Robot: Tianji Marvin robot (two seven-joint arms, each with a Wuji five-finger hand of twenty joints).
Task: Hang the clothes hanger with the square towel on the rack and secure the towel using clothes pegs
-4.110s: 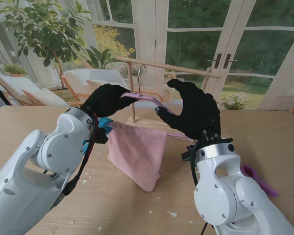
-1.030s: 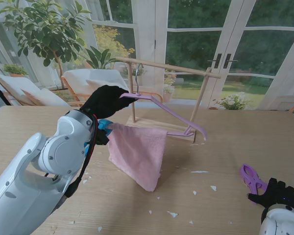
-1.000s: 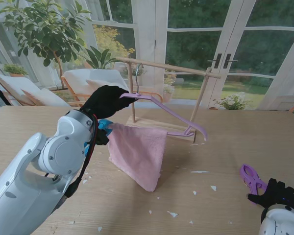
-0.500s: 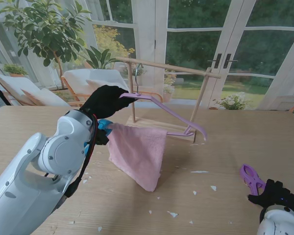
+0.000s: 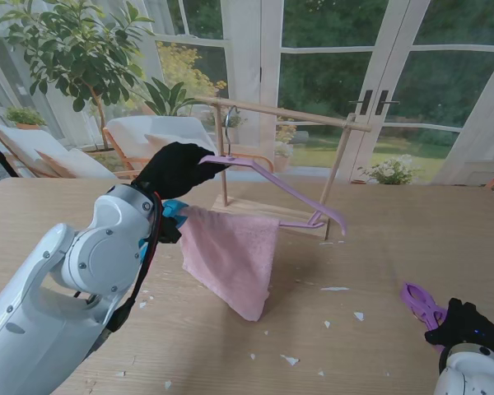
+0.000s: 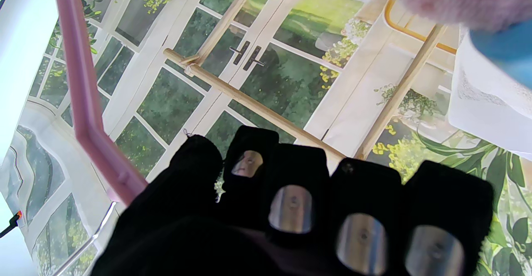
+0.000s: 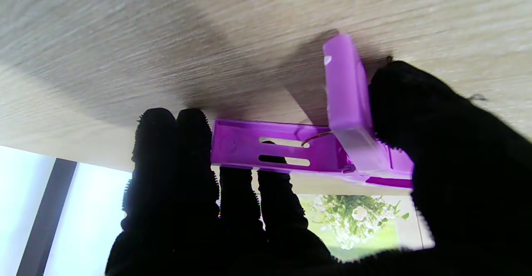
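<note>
Now the right hand [image 7: 291,193], withdrawn from the hanger [image 5: 280,185], closes its fingers on a peg [image 7: 307,151]; the left hand [image 5: 177,169] still grips the hanger.

robot hand [image 6: 291,213], pink hanger [image 6: 85,101], wooden rack [image 6: 257,105]

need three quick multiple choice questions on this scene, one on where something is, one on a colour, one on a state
1. Where is the peg?
A. on the table by the right hand
B. clipped to the towel
C. on the rack

2. What colour is the towel?
A. blue
B. pink
C. white

3. What is the left hand doing?
A. resting open on the table
B. holding the hanger
C. holding a peg

Answers: 1 A, the purple peg lies at the right fingers. 2 B, pink cloth drapes from the hanger. 3 B, the fingers are closed on the hanger near the rack.
</note>
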